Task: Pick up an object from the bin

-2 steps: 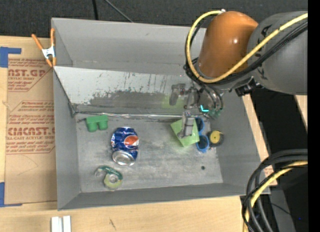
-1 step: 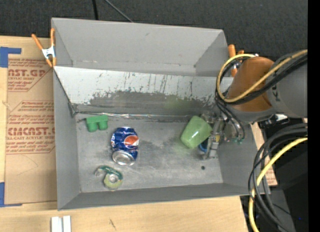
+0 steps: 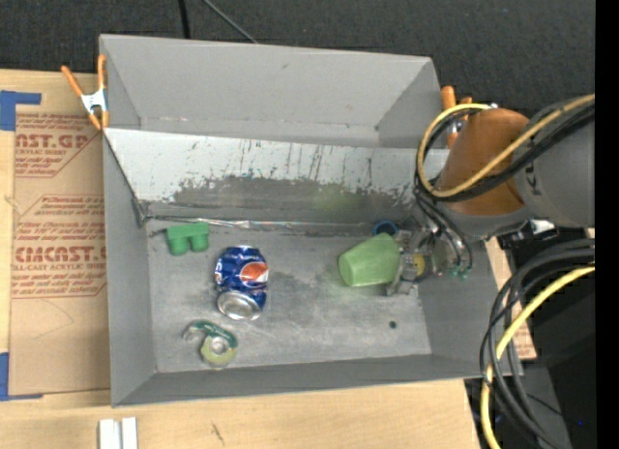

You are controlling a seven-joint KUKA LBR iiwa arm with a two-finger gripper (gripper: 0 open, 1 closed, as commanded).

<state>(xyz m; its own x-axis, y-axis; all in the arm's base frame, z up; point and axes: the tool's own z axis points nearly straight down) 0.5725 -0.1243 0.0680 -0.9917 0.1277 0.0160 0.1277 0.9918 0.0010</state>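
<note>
My gripper [image 3: 403, 265] is low at the right side of the bin, right against the right end of a light green cup-like block [image 3: 367, 263] that lies on its side. A small blue thing [image 3: 386, 229] peeks out just behind the block, near the back wall. Whether the block sits between the fingers is hidden by the gripper body. A crushed blue Pepsi can [image 3: 240, 282] lies left of centre on the bin floor.
A small green plastic piece [image 3: 186, 238] rests near the back left. A green and white tape roll [image 3: 215, 343] lies at the front left. The arm with its orange cover and yellow cables hangs over the bin's right wall.
</note>
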